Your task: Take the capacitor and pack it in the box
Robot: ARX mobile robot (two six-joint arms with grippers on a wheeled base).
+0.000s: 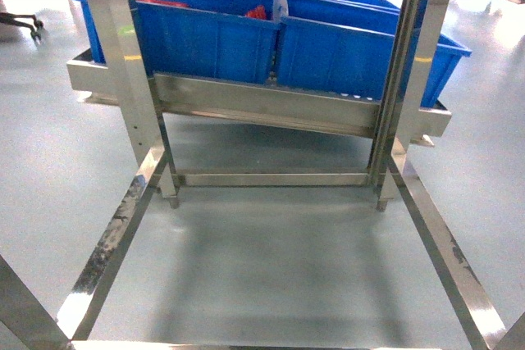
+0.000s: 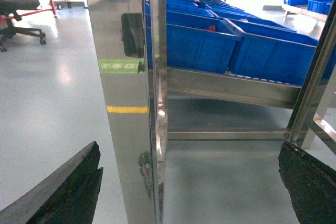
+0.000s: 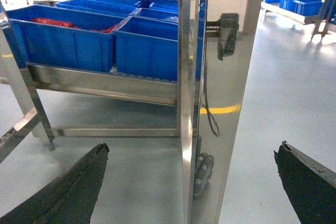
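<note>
Approach stage: both grippers spread and empty in front of the rack of bins, nothing picked yet.

The head view looks down on the steel rack (image 1: 271, 108), blue bins (image 1: 205, 38) filling the picture from 10 to 2 o'clock, bare floor (image 1: 262, 268) at 6; neither arm shows there. The left wrist view has the left gripper (image 2: 189, 182) with its dark fingers (image 2: 68, 192) wide apart at 7 and 5 o'clock, a steel upright (image 2: 123, 98) between them. The right gripper (image 3: 194, 187) is likewise spread, facing another post (image 3: 220, 103). No capacitor can be made out, and the pink box appears in no view. The next move likely calls for reaching up over a bin rim. Only the wrist views show the yellow floor line (image 3: 220, 109); the left and head views show an office chair (image 2: 21, 17) at 10 o'clock.
</note>
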